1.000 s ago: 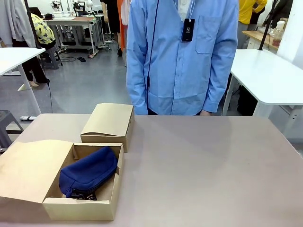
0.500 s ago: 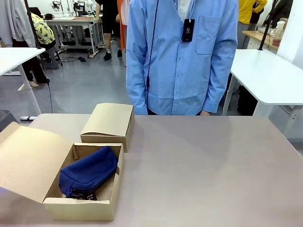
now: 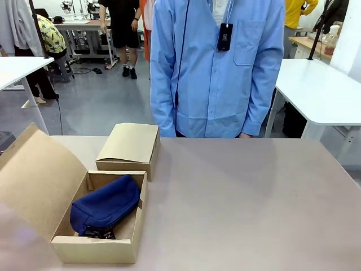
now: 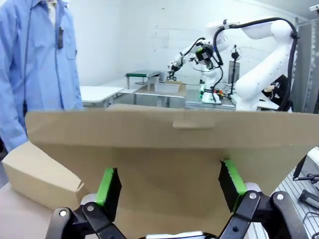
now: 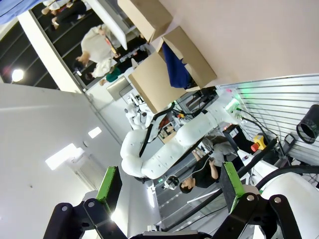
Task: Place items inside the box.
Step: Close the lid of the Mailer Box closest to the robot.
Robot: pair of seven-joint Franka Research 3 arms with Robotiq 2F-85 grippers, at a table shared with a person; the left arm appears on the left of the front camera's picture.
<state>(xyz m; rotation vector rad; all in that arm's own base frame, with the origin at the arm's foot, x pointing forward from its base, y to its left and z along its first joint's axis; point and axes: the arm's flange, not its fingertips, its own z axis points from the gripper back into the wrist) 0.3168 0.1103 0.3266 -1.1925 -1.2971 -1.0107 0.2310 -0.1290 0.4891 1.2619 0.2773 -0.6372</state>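
Observation:
The box [image 3: 96, 248] stands open at the table's near left, with the navy blue pouch [image 3: 106, 204] lying inside it. A dark thing peeks out under the pouch's near end; I cannot tell what it is. The lid flap [image 3: 36, 180] stands tilted up on the box's left side. In the left wrist view my left gripper [image 4: 168, 184] is open, and the flap's outer face [image 4: 169, 144] stands right in front of its green pads [image 4: 107, 186]. My right gripper [image 5: 167, 184] is open and holds nothing, far from the box [image 5: 197, 59] and pouch [image 5: 174, 67].
A smaller closed cardboard box [image 3: 128, 147] sits just behind the open one. A person in a light blue shirt [image 3: 217, 73] stands at the far edge with both arms down. The table's middle and right [image 3: 254, 197] are bare. My left arm [image 5: 169, 149] reaches toward the lid.
The lid flap has swung up from lying flat on the table to a steep tilt, still leaning away from the box. Pouch, smaller box and person have not moved.

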